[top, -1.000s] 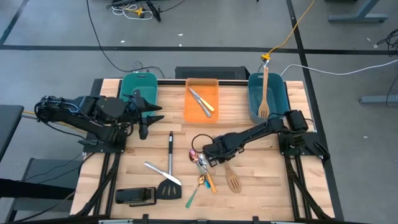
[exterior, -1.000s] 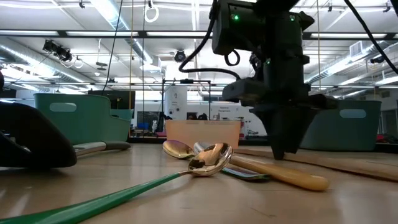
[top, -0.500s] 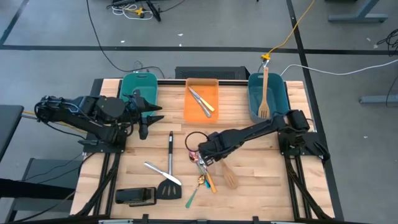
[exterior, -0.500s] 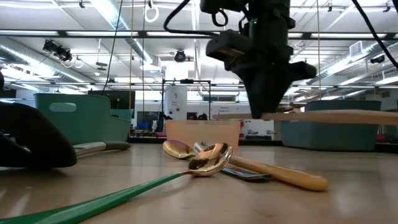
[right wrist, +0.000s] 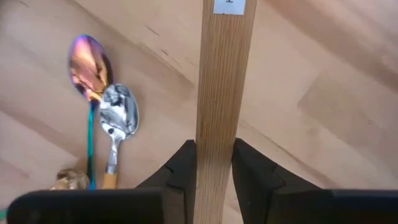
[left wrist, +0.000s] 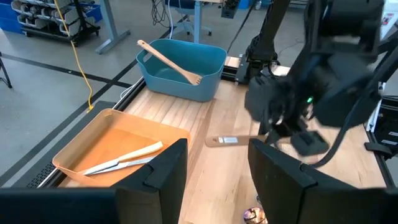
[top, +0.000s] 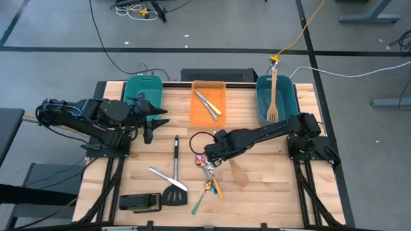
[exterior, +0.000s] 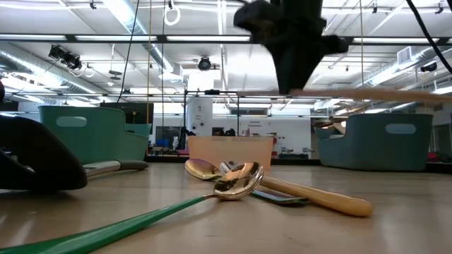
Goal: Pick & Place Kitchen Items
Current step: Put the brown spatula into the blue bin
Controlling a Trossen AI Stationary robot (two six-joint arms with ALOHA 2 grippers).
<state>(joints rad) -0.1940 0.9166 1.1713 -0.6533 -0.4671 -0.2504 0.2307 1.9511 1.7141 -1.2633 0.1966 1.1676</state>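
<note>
Our right claw [top: 213, 154] clamps the wooden spatula [top: 235, 169] by its handle above the tabletop [top: 270, 179]; its head trails toward four o'clock; left claw [top: 149, 122] gapes

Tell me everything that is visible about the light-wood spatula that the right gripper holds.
The light-wood spatula is a flat utensil of pale, straight-grained wood, with a long narrow handle widening to a blade. A small white label sits on the handle. The right gripper is shut on the handle, one dark finger on each side. In the low view the spatula hangs about level, clear above the wooden table, touching nothing else; the spoons lie below.
</note>
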